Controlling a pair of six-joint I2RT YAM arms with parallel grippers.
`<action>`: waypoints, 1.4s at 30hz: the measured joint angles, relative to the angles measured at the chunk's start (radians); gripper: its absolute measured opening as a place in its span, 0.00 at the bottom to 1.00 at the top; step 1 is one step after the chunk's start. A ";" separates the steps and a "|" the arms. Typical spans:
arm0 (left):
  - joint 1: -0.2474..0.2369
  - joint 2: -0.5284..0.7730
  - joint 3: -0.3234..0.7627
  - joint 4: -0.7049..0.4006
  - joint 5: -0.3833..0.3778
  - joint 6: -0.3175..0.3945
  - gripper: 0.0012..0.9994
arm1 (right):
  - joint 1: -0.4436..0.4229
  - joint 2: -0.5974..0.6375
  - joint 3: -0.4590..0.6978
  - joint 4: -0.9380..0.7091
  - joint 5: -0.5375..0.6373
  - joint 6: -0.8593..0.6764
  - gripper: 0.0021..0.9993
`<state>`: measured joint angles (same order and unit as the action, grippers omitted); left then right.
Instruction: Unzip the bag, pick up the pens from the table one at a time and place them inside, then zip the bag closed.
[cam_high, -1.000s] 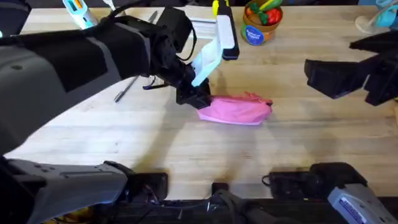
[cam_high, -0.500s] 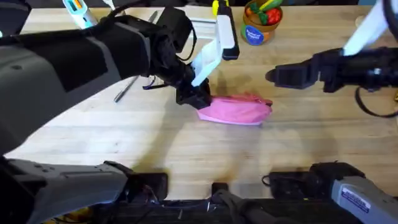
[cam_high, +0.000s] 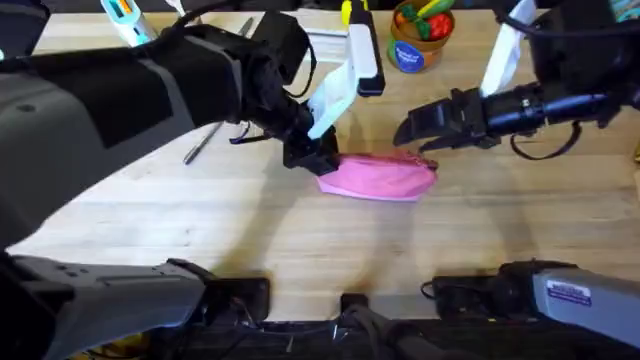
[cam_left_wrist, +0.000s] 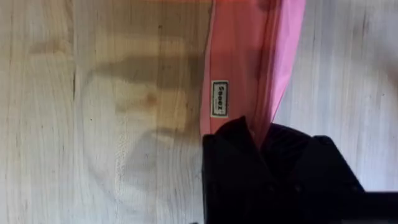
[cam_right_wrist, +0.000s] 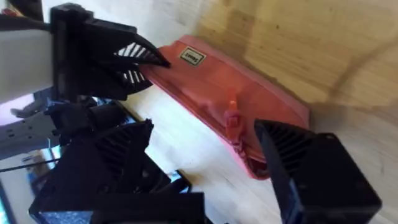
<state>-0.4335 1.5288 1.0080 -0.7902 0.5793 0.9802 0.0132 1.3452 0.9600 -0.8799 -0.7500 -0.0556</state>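
Pink bag lies flat on the table at centre of the overhead view; left gripper is clamped on its 9 o'clock end, right gripper hangs spread just off its 1 o'clock corner. One pen lies at 9 o'clock, well apart. Risk: if the right fingers miss the small zipper pull they could pinch fabric and drag the pouch out of the left hold. Left wrist: bag end pinched between closed fingers, label showing. Right wrist: bag long and soft, zipper pull near the close end, zipper apparently closed; own fingers apart, one finger beside it.
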 joint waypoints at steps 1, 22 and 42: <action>0.000 0.000 0.000 0.000 0.000 0.000 0.04 | 0.000 0.017 0.000 -0.004 -0.002 0.000 1.00; 0.000 0.000 0.000 -0.006 0.000 -0.005 0.04 | 0.026 0.112 0.000 -0.096 0.038 -0.088 0.54; 0.000 0.000 0.000 -0.010 0.000 -0.008 0.04 | 0.123 0.112 0.006 -0.117 0.123 -0.102 0.03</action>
<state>-0.4335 1.5288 1.0084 -0.7998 0.5797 0.9726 0.1364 1.4573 0.9664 -0.9968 -0.6270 -0.1571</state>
